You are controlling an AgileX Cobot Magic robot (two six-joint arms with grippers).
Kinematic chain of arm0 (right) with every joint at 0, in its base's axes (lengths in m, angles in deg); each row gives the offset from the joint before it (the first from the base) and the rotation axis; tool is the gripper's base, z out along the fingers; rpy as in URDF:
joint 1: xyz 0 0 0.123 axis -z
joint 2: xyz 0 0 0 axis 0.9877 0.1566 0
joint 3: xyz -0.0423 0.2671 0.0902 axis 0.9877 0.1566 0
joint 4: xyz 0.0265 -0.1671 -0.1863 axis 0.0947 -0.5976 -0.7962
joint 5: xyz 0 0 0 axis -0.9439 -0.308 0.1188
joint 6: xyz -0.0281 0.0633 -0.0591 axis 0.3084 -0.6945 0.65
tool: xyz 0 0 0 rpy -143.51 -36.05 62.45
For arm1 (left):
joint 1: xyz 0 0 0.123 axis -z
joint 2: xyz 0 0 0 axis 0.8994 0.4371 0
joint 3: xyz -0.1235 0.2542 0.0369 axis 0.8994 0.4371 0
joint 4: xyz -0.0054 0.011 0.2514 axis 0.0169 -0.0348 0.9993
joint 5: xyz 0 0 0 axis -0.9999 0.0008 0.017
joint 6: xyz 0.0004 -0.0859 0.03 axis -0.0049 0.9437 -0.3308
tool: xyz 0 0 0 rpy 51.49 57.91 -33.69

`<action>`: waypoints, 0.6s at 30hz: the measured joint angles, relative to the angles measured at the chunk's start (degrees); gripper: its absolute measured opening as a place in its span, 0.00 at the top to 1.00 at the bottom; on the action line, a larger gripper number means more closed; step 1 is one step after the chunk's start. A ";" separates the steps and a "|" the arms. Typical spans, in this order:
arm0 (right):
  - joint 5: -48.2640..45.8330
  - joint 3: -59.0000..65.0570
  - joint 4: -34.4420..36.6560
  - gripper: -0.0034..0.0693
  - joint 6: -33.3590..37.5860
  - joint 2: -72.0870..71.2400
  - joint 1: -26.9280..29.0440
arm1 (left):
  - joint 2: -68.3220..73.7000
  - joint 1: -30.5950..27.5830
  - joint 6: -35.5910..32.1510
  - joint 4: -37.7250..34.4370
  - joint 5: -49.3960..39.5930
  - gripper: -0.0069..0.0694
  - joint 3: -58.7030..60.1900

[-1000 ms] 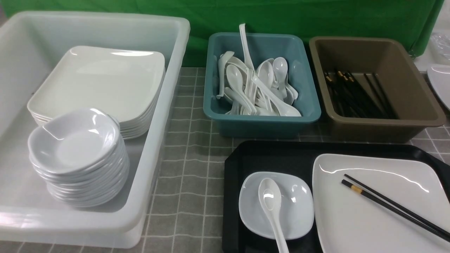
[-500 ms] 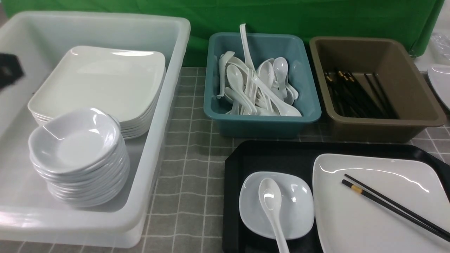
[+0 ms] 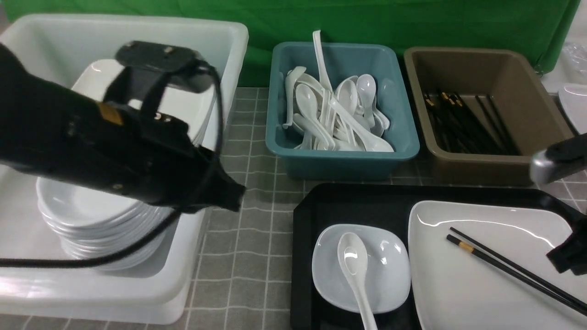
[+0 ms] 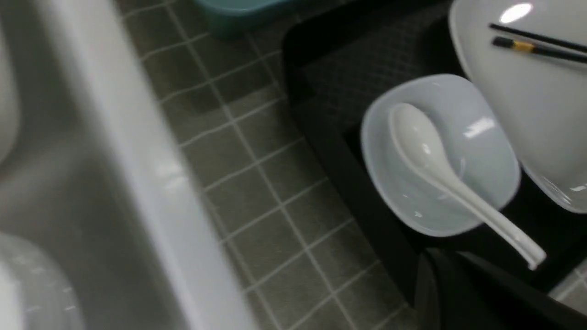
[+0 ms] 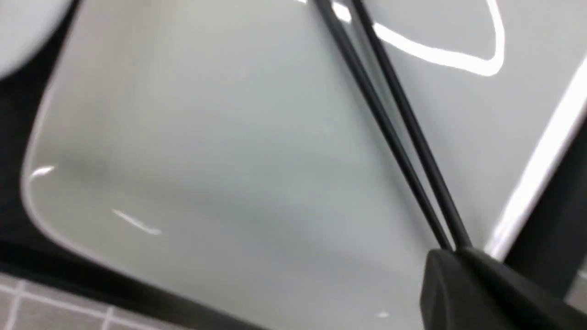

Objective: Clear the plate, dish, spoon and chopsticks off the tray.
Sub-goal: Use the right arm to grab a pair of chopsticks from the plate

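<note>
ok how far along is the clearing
Nothing of this setting looks cleared: the dish, spoon, plate and chopsticks are all on the tray. Neither gripper clearly holds anything; the left is shut and the right is shut over the chopsticks' ends. All four items are left to move.

A vivid green cloth (image 3: 183, 27) hung across the back. The counter (image 3: 247, 183) wore a grey covering with a pale grid of lines, slightly wavy in places. At the far right, beside the cloth's edge, a whitish surface (image 3: 566, 59) showed, with crumpled clear plastic (image 3: 577, 57) on it. Light fell from above.
</note>
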 joint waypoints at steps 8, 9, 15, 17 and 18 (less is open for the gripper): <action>10.93 -0.02 1.36 0.43 1.59 13.13 0.06 | 10.56 12.24 5.32 1.37 -1.96 0.91 -4.68; 11.51 -0.02 1.36 0.35 1.72 14.29 0.06 | 12.05 12.59 5.34 1.45 -1.96 0.91 -5.16; 13.52 -0.02 1.39 0.17 1.71 18.65 0.06 | 18.59 13.02 5.09 3.80 1.78 0.91 -7.78; 13.97 -0.14 1.44 0.18 1.65 19.43 0.06 | 19.54 13.02 4.65 3.90 5.36 0.91 -7.90; 13.97 -0.19 1.52 0.20 1.65 19.57 0.06 | 19.75 13.02 4.34 3.92 6.94 0.91 -7.90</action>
